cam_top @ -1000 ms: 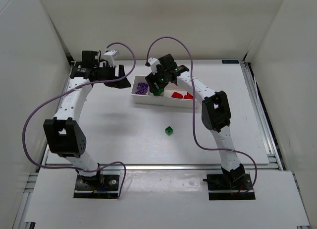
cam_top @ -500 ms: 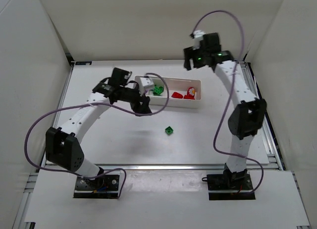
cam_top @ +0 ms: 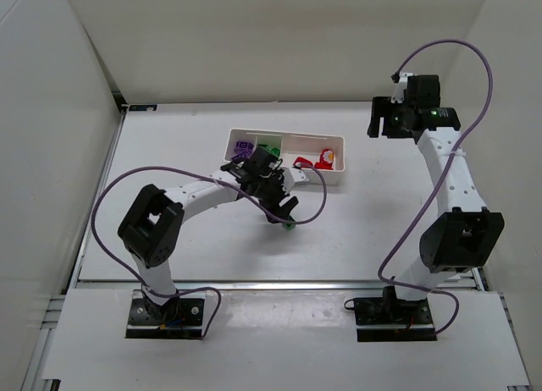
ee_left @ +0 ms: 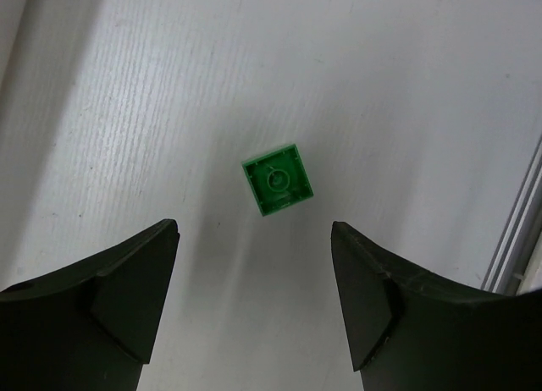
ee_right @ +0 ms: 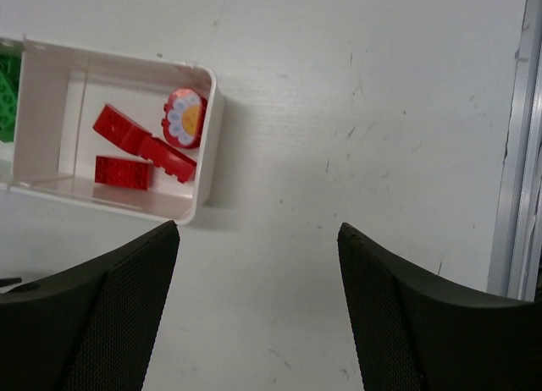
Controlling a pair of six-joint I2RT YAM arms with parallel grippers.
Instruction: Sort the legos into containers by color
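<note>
Green lego [ee_left: 277, 180] loose on worktop, on near side of tray [ee_right: 206, 129], around mid-worktop. Left gripper [ee_left: 253, 230] over it, jaws apart, no contact. Right gripper [ee_right: 258, 230] released, empty, toward far right corner. Red legos [ee_right: 140, 150] in tray's right-end compartment.

A scuffed white worktop [cam_top: 212, 247] sits boxed in by plain white panel walls [cam_top: 254, 44] on three sides. An aluminium rail [cam_top: 446, 188] edges its right side. Lighting is even, with soft shadows.
</note>
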